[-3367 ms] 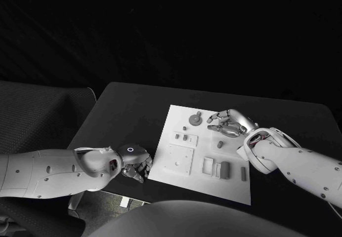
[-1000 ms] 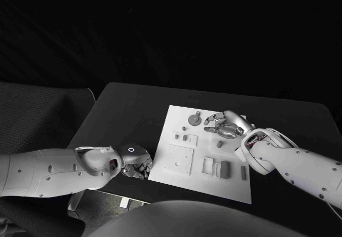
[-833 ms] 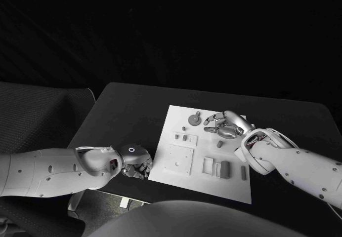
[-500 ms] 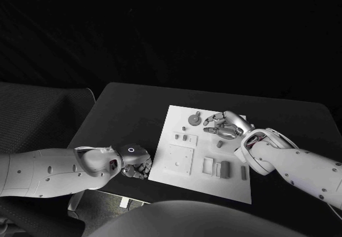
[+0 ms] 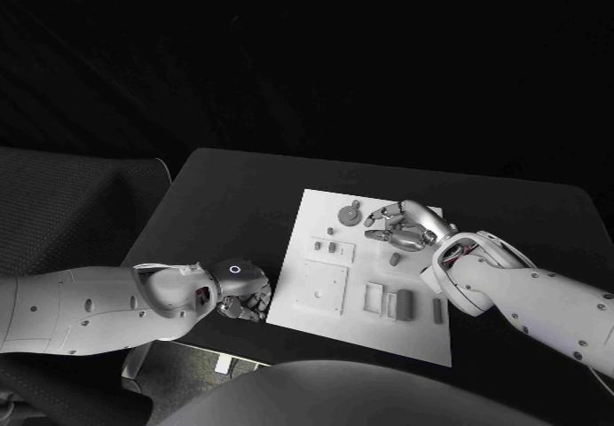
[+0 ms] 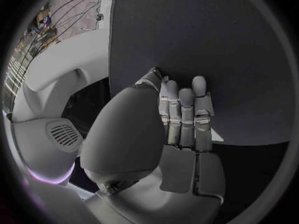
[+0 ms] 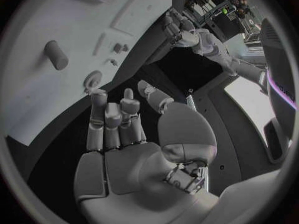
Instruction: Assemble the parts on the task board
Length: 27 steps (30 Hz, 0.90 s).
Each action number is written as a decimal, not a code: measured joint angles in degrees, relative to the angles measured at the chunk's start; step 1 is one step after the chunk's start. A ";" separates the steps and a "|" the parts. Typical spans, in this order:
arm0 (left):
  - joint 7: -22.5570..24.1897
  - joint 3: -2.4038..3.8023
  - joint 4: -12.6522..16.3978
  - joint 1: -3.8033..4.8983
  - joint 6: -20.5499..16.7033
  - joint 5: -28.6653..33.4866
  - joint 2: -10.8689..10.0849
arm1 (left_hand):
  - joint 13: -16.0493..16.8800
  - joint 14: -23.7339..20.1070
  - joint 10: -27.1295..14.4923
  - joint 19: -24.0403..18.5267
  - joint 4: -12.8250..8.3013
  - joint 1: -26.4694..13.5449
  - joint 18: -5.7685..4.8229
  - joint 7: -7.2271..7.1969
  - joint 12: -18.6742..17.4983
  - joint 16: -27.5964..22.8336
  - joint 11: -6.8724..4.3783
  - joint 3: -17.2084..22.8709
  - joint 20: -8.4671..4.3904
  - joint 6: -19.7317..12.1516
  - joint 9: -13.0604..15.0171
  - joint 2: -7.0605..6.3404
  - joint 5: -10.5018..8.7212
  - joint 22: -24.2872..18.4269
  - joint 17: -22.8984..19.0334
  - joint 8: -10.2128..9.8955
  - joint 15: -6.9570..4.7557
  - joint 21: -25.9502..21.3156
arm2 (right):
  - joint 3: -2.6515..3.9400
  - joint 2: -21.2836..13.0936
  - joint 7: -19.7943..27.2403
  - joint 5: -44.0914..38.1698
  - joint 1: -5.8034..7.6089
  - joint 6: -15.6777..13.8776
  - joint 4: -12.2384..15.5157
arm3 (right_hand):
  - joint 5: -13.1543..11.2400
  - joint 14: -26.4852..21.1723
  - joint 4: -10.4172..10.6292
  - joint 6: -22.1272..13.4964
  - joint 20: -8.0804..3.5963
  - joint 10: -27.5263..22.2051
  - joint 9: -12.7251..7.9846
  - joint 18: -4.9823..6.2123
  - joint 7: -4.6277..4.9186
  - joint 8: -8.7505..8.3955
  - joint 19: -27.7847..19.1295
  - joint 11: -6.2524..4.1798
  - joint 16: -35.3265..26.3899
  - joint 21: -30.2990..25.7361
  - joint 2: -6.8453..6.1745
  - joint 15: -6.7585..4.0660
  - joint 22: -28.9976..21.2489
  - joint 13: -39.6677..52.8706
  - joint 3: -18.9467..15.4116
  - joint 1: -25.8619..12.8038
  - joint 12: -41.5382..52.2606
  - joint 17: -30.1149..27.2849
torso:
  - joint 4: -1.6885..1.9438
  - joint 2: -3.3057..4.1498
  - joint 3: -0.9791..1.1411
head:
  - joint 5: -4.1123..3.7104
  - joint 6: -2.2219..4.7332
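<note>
Right hand [image 5: 405, 224] sits over the far-right part of the task board [image 5: 330, 311], fingers curled inward. In the right wrist view the fingers [image 7: 111, 118] stand apart with nothing between them, so it looks empty, spread loosely, hovering rather than gripping. Whether a fingertip touches the board I cannot tell.

Just beside it, toward the board's far edge, lies the round gear-like part [image 5: 350, 214]. A short peg part [image 5: 396, 260] lies just on the near side of the hand; the same peg shows loose on the white surface in the wrist view [image 7: 56, 55].

Further out: small pieces [image 5: 335, 248] cluster at the board's middle-left, a square plate part [image 5: 321, 286] sits at the near-left, and bar-shaped parts [image 5: 405, 304] line up along the near-right.

Left hand [image 5: 243, 296] hovers at the board's near-left edge, off over the black table [image 5: 231, 204]. Left wrist view shows its fingers [image 6: 184, 115] pressed side by side, holding nothing, tips at the board's corner.

Progress judgement: early. Peg and gear appear to lie loose, not seated; bars look flat in or by their slots, seating unclear. Most assembly seems left. Likely next target is the peg or the gear, both near the right hand.
</note>
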 measured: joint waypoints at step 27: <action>-1.49 0.10 -0.74 0.20 -0.24 -0.16 0.32 | 0.04 -2.91 -4.39 -2.71 -5.68 -10.64 0.01 1.65 3.73 2.89 0.84 12.53 0.22 -3.52 6.24 0.80 1.55 0.03 -1.76 -1.02 0.65 3.29 | -0.01 -0.19 0.04 -0.20 -0.13 0.20 0.37 | 0.00 -0.06 0.00 -0.06 0.00 0.00 -0.05 -0.05 0.06 0.00 0.00 0.00 0.00 0.00 -0.40 0.07 0.00 0.00 0.00 -0.40 0.00 0.00 | 0.01 0.00 0.02 | -0.18 0.00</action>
